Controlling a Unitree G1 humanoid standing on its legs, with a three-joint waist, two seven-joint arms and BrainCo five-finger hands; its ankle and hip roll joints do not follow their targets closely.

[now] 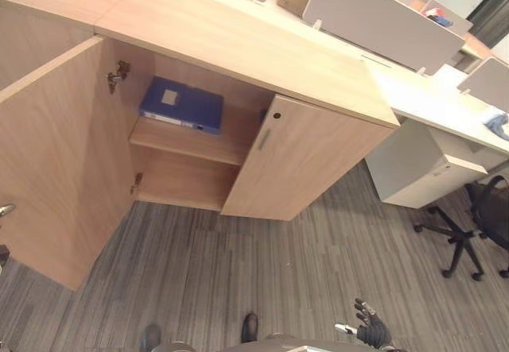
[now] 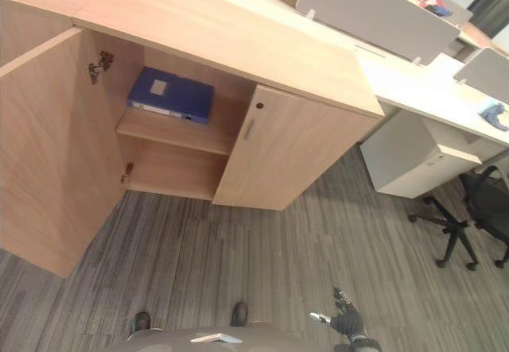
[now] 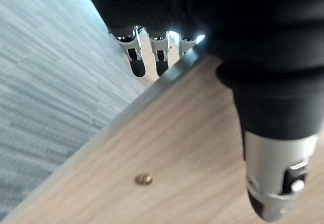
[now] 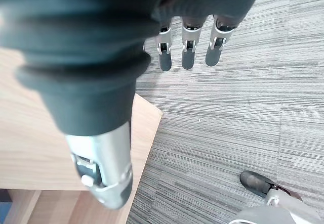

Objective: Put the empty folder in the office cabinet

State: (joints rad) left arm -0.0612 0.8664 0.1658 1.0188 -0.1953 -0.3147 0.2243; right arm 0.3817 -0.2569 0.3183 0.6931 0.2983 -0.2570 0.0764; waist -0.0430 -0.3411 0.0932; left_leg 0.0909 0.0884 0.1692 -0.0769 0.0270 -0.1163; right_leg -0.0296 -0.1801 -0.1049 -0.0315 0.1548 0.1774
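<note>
Folder [image 1: 181, 105], blue, lies flat on the upper shelf [image 1: 187, 139] inside the cabinet [image 1: 238, 50], well apart from both hands and held by neither. The left door [image 1: 56, 161] stands swung wide open, while the right door [image 1: 298, 157] is shut. The left hand [image 3: 273, 97] is right at the open door's edge: in its wrist view the straight fingers [image 3: 136, 62] reach past the far side of that edge and the thumb lies over the wooden face near a small brass fitting [image 3: 144, 179]; nothing is curled round the panel, so the hand reads as relaxed and empty. The right hand [image 1: 371, 326] hangs low over the grey carpet [image 1: 278, 264], far below and to the right of the cabinet, its fingers [image 4: 187, 52] straight and slack, gripping nothing. Beyond it to the right stand a white pedestal [image 1: 421, 165] and a black chair [image 1: 477, 225] under a long desk [image 1: 445, 102].
</note>
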